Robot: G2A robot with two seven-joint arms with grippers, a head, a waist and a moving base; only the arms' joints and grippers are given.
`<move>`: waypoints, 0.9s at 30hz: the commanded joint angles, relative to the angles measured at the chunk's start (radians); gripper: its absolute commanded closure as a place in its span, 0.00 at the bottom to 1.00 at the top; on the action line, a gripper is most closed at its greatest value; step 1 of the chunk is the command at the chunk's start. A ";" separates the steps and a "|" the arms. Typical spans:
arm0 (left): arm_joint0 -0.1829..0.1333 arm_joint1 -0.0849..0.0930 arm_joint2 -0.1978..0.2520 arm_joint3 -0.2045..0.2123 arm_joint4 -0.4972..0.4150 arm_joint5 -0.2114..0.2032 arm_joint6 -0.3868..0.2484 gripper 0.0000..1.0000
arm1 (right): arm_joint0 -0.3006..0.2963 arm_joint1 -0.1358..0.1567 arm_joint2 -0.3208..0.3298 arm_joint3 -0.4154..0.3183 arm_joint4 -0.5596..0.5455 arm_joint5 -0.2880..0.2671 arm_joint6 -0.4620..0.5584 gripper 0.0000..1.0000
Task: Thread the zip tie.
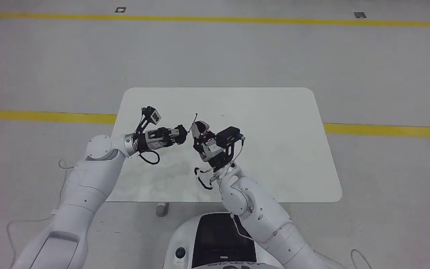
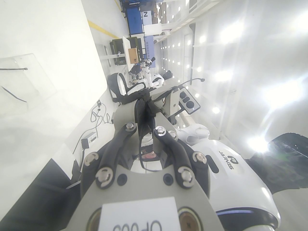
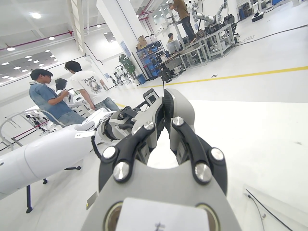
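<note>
A thin black zip tie (image 1: 195, 121) is held above the white table (image 1: 282, 134) between both grippers. My right gripper (image 1: 199, 132) is shut on it; in the right wrist view the strap (image 3: 163, 82) sticks out past the closed fingertips of that gripper (image 3: 164, 98). My left gripper (image 1: 180, 133) sits just to the left, tip to tip with the right one. The left wrist view shows the left gripper (image 2: 144, 104) shut, with a black strap (image 2: 142, 150) running back from between its pads towards the palm. The left arm's wrist (image 3: 125, 117) lies close behind the right fingers.
A clear tray (image 2: 24, 82) on the table holds two spare zip ties (image 2: 14, 69). The right wrist view has the same tray (image 3: 276, 200) with a spare tie (image 3: 262, 208). The table's right half (image 1: 289, 155) is bare, and its near edge (image 1: 295, 200) is close to the arms.
</note>
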 commanded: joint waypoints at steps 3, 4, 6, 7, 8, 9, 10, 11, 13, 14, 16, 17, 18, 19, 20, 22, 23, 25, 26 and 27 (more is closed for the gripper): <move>0.000 0.000 0.000 0.000 0.000 0.000 0.000 1.00 | 0.001 -0.001 0.000 0.001 0.000 0.000 0.002 1.00; 0.000 0.000 0.000 0.000 0.000 0.000 0.000 1.00 | 0.001 -0.001 0.000 0.002 0.000 -0.001 0.003 1.00; 0.000 0.000 0.000 0.000 0.000 0.000 0.000 1.00 | 0.003 -0.002 0.000 0.005 0.001 -0.001 0.004 1.00; 0.000 0.000 0.000 0.000 0.000 0.000 0.000 1.00 | 0.004 -0.002 -0.001 0.006 0.001 -0.001 0.004 1.00; 0.000 0.000 0.000 0.000 0.000 0.000 0.000 1.00 | 0.004 -0.002 -0.001 0.007 0.001 -0.001 0.004 1.00; 0.000 0.000 0.000 0.000 0.000 0.000 0.000 1.00 | 0.005 -0.003 -0.001 0.008 0.001 -0.001 0.004 1.00; 0.000 0.000 0.000 0.000 0.000 0.000 0.000 1.00 | 0.005 -0.003 -0.001 0.008 0.001 0.000 0.003 1.00; 0.000 0.000 0.000 0.000 0.000 0.000 0.000 1.00 | 0.005 -0.003 -0.001 0.009 0.000 0.000 0.003 1.00; 0.000 0.000 0.000 0.000 0.000 0.000 0.000 1.00 | 0.005 -0.003 -0.002 0.010 -0.003 0.001 0.002 1.00; 0.000 0.000 0.000 0.000 0.000 0.000 0.000 1.00 | 0.005 -0.004 -0.002 0.010 -0.004 0.001 0.002 1.00; 0.000 0.000 0.000 0.000 0.000 0.000 0.000 1.00 | 0.004 -0.004 -0.003 0.009 -0.007 0.002 0.001 1.00; 0.000 0.000 0.000 0.000 0.000 0.000 0.000 1.00 | 0.004 -0.004 -0.003 0.009 -0.008 0.002 0.001 1.00; 0.000 0.000 0.000 0.000 0.000 0.000 0.000 1.00 | 0.004 -0.004 -0.003 0.009 -0.009 0.001 0.000 1.00; 0.000 0.000 0.000 0.000 0.000 0.000 0.000 1.00 | 0.003 -0.004 -0.003 0.007 -0.009 0.000 -0.003 1.00; 0.000 0.000 0.000 0.000 0.000 0.000 0.000 1.00 | 0.002 -0.004 -0.002 0.006 -0.010 0.000 -0.006 1.00; 0.000 0.000 0.000 0.000 0.000 0.000 0.000 1.00 | -0.001 -0.004 -0.002 0.002 -0.013 -0.002 -0.010 1.00; 0.000 0.000 0.000 0.000 0.000 0.000 0.000 1.00 | -0.002 -0.004 -0.001 0.000 -0.014 -0.002 -0.011 1.00; 0.000 0.000 0.000 0.000 0.000 0.000 0.000 1.00 | -0.003 -0.004 0.000 -0.001 -0.016 -0.004 -0.010 1.00; 0.000 0.000 0.000 0.000 0.000 0.000 0.000 1.00 | -0.003 -0.003 0.000 -0.002 -0.017 -0.004 -0.009 1.00; 0.000 0.000 0.000 0.000 0.000 0.000 0.000 1.00 | -0.004 -0.003 0.000 -0.002 -0.017 -0.004 -0.008 1.00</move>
